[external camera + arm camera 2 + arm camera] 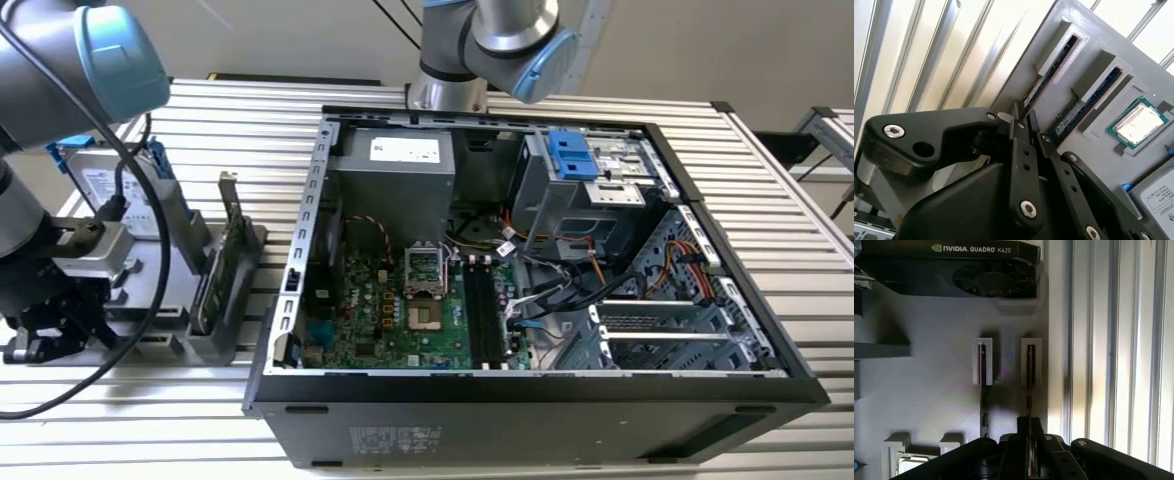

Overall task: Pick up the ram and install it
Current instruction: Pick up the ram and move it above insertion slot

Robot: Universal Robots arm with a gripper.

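Two dark ram sticks stand on edge in the slots of a grey holder (929,365). In the first wrist view the ram (1030,375) nearest the slatted table runs straight in between my black fingers, and the other ram (982,375) stands free beside it. My gripper (1029,432) is shut on the end of that ram, which still sits in its slot. In the second wrist view the same ram (1051,70) meets my gripper (1025,114) at its near end. In the exterior view my gripper (54,325) hangs at the holder, to the left of the open computer case (300,250).
The holder also carries a graphics card (954,265), a processor chip (1136,122) and a silver hard drive (1159,195). Inside the case lies the green motherboard (387,310) with long black memory slots (483,310). A second arm's base (481,40) stands behind the case.
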